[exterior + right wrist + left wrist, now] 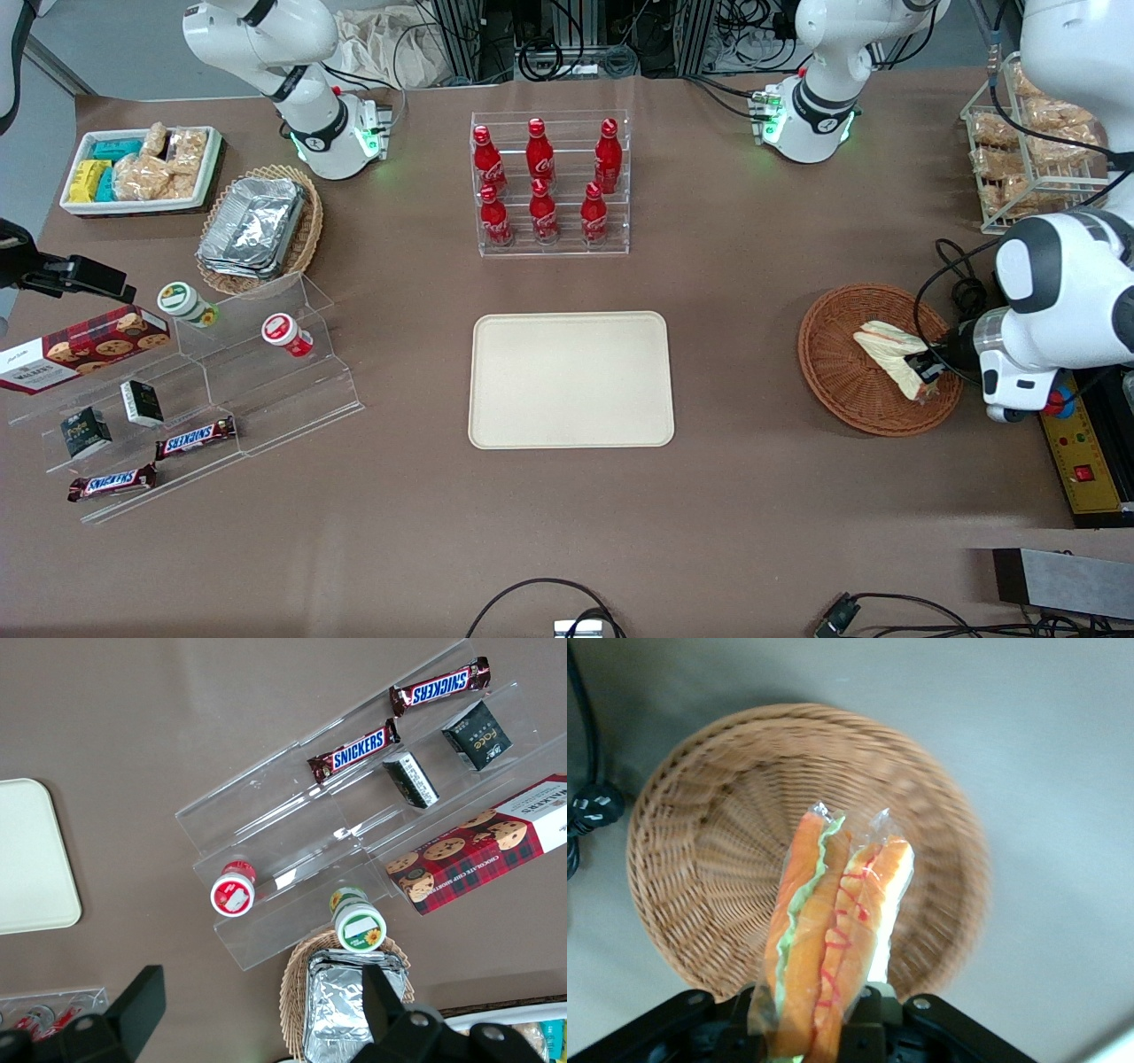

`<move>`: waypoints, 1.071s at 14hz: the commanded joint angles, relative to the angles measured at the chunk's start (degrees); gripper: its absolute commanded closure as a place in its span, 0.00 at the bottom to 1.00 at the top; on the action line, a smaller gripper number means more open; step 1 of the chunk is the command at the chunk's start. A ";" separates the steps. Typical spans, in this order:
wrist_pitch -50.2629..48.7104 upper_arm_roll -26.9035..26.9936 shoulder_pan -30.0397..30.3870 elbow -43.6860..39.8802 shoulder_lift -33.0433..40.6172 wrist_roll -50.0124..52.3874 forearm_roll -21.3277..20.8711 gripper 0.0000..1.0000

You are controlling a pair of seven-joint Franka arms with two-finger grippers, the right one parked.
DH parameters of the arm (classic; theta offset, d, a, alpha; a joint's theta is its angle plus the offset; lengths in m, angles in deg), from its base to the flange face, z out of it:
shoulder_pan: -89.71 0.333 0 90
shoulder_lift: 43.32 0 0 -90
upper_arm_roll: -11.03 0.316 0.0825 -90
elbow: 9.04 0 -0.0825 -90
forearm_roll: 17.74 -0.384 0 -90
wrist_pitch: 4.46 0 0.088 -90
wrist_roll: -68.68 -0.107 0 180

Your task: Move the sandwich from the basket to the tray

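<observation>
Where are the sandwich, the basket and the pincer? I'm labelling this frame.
sandwich (828,930): left wrist view, on its orange cut edge.
basket (837,368): front view, on the bare woven floor.
pincer (926,368): front view, at the fingertips shut on the sandwich, over the basket.

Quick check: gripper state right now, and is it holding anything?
Gripper: shut on the sandwich, which it holds over the round wicker basket.
</observation>
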 commanded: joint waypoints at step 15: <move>-1.94 -2.72 -33.45 -27.40 -27.47 3.90 -3.70 1.00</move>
